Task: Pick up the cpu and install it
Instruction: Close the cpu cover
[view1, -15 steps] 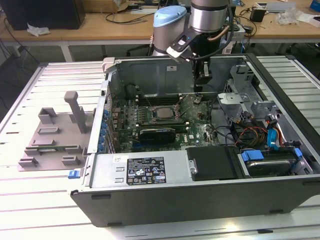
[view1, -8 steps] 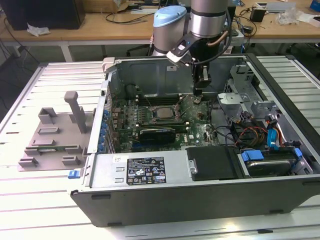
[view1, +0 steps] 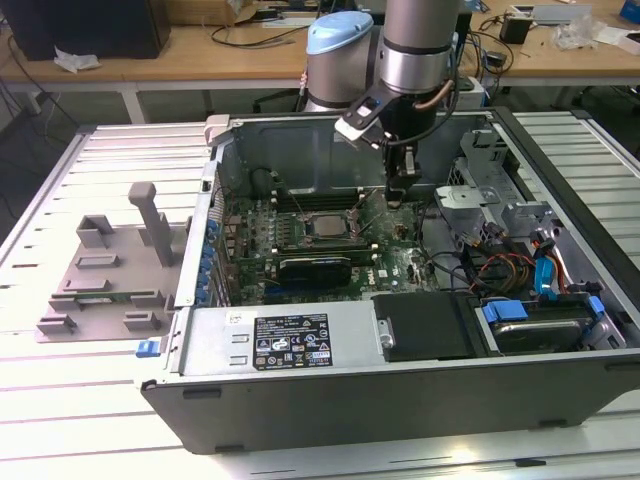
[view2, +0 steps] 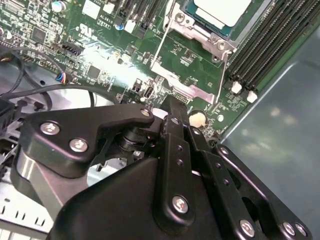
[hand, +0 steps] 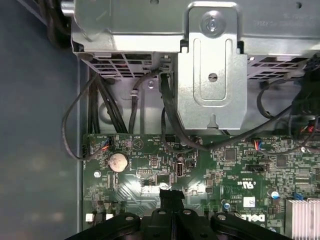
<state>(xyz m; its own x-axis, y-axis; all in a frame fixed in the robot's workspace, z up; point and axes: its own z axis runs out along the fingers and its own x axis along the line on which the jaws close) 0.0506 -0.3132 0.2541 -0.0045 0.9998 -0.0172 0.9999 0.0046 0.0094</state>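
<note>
The cpu (view1: 322, 222) already sits in the socket (view2: 197, 30) mid-motherboard (view1: 395, 258), and the gripper (view1: 397, 200) hovers beside it, fingers (view2: 172, 120) pressed together, empty.

The cpu (view2: 220, 10) is clipped by the frame edge in the second wrist view; gripper (view2: 173, 105) hides much motherboard (view2: 100, 45).

Matt black gripper (view2: 175, 103) with bright screw heads, cpu (view2: 222, 10) topped in pale, smooth silver metal, glossy green circuit board (hand: 225, 175), dull grey sheet-metal case (view1: 300, 140) — matt grey plastic tray (view1: 100, 270), ribbed pale metal table (view1: 60, 400)
</note>
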